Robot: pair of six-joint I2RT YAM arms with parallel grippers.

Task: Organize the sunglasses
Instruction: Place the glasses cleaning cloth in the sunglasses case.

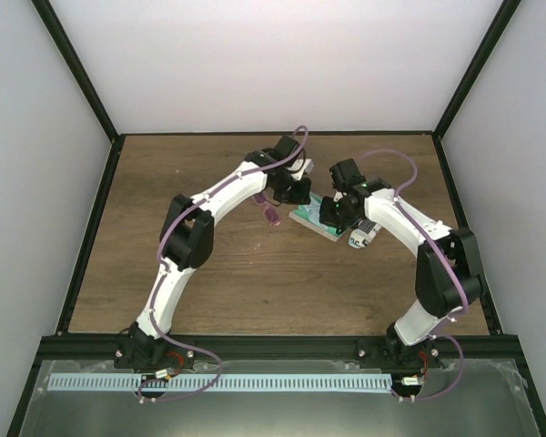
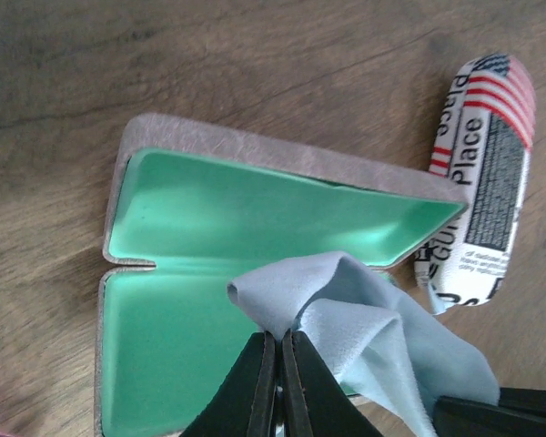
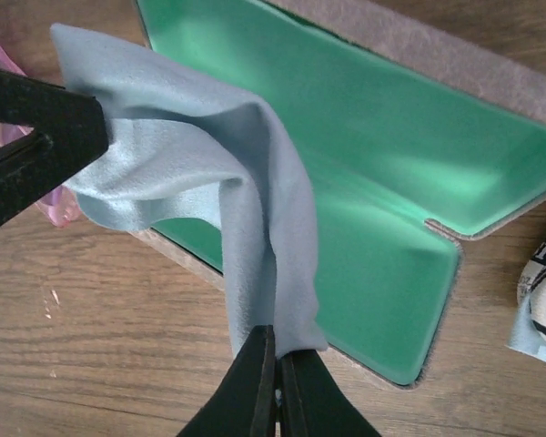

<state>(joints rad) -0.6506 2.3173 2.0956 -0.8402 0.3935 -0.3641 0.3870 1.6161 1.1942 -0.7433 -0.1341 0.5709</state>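
Wooden table (image 1: 209, 291), open green case (image 2: 255, 218). Left gripper (image 2: 279, 341) and right gripper (image 3: 275, 344) — both clamped tight on the blue cloth (image 3: 200, 137).

The left arm (image 1: 164, 293) and right arm (image 1: 408, 217) are white shells with bulky black joints. A lilac cable (image 1: 302, 135) loops along each. They have black bases (image 1: 146, 350) and slim, tapered black fingers (image 2: 253, 387).

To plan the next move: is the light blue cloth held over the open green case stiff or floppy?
Probably very floppy: the blue cloth sags and folds between the left fingers and the right fingers. Likely light, since two thin pinches carry it. Released over the open case, it would probably crumple, not lie flat.
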